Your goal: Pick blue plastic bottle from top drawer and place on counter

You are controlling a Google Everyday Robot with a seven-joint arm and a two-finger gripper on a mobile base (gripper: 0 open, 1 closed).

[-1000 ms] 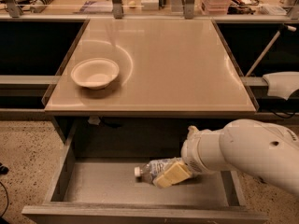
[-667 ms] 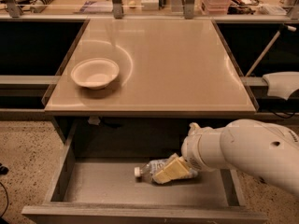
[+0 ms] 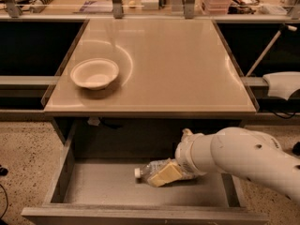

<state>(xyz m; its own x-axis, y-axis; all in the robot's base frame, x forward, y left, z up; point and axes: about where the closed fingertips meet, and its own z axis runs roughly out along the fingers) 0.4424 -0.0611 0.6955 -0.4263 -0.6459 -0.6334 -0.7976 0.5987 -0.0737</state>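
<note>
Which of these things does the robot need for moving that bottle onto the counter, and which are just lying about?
In the job: blue plastic bottle, lying in the top drawer; the counter above; the gripper, down in the drawer at the bottle.

Just lying about: white bowl on the counter's left side; white object at the right edge.

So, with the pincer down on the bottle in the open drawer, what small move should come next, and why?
Probably closing the pincer on the bottle. The pincer sits over the small clear plastic bottle, which lies sideways on the floor of the wide grey drawer; the glossy beige counter it must reach is higher up.
</note>
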